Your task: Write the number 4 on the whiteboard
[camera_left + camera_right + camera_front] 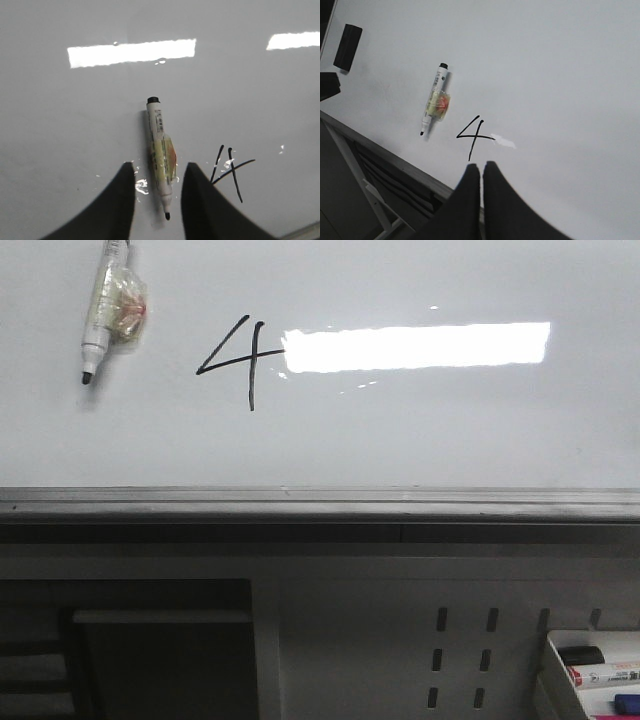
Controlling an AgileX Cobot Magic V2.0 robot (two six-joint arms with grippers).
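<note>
Both grippers hang clear of the surface, holding nothing.

The left gripper (157, 200) has its two dark fingers (117, 210) spread wide, with a clear gap between them and nothing in their grasp. The right gripper (481, 175) has its fingers (465, 200) pressed together, tips nearly touching, with only a thin slit between them. Neither arm shows in the front view.

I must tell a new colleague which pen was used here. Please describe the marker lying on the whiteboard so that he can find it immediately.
Start from the large glossy whiteboard and find the black number 4 beside the bright light reflection. To the left of it lies the marker, uncapped, its black tip pointing toward the board's grey lower rim. Yellowish tape with a red patch wraps its white barrel, unlike the markers in the tray below.
</note>
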